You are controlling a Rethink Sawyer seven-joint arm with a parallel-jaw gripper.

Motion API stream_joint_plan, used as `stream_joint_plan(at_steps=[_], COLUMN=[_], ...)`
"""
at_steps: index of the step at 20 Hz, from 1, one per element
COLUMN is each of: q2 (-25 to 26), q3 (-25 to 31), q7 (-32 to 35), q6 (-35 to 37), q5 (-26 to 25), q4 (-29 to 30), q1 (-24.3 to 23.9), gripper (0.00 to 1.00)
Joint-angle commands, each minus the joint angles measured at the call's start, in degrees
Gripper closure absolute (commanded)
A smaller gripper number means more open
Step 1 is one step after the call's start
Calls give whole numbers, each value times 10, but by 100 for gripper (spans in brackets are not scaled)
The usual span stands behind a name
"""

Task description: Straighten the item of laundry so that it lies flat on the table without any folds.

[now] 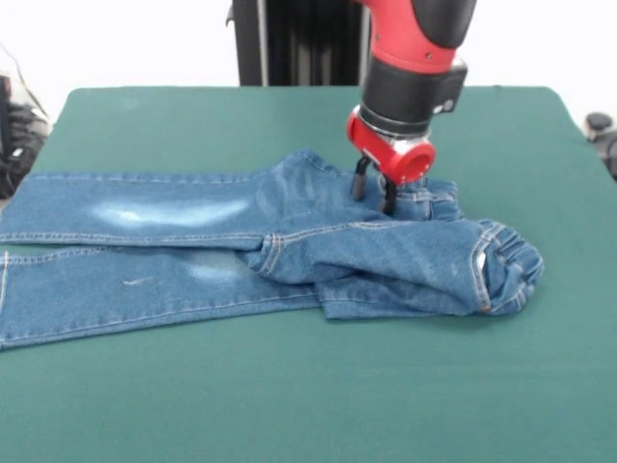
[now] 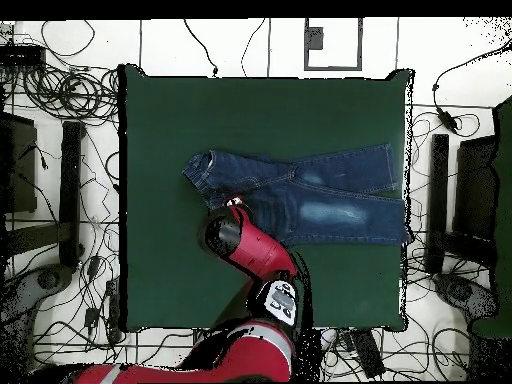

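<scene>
The small blue denim jeans lie on the green table. Both legs stretch to the left in the front view, with whitish faded patches. The waist end is folded over into a bunched lump with the gathered waistband at the right. My gripper points down at the far side of that fold. Its tips rest on the denim, a little apart, with nothing lifted. In the overhead view the jeans lie across the table and the gripper is at their left end.
The arm's pedestal stands behind the table's far edge. Cables and dark equipment surround the table on the floor. One leg end reaches the table's left edge in the front view.
</scene>
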Motion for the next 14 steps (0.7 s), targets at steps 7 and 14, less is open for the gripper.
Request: stream_joint_plan(at_steps=[7,14], q2=[36,45], q3=[134,87], q7=[133,101], q6=[7,99], q5=[28,13], q4=[66,31], q1=[-24,3], gripper=[0,100])
